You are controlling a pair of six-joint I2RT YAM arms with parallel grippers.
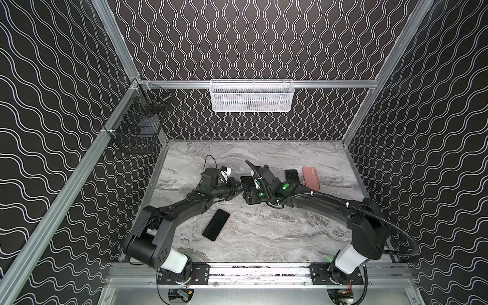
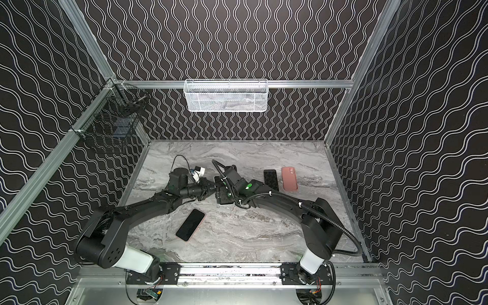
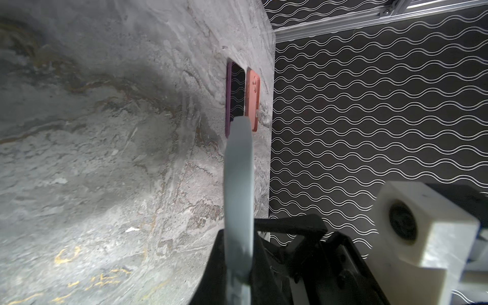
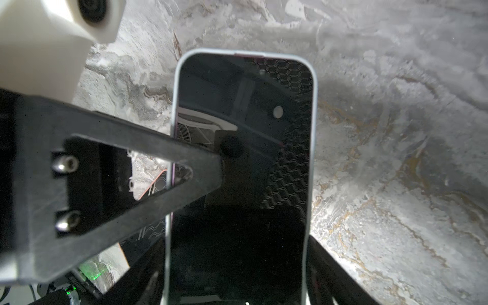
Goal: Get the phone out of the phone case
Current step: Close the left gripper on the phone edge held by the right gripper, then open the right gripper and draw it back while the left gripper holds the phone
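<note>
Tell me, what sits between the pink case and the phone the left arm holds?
A dark phone with a purple rim, flat beside the pink case, in both top views.

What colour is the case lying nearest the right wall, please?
Salmon pink; the case shows best in a top view.

The phone (image 4: 264,92), its screen dark and reflective, sits in a pale grey case (image 3: 239,184) whose rim frames it on every visible side. It is held screen up above the middle of the table, its near end between the opening jaws of the right pincer (image 4: 237,258). The left pincer (image 4: 229,148) clamps its left edge, one finger lying over the screen.
</note>
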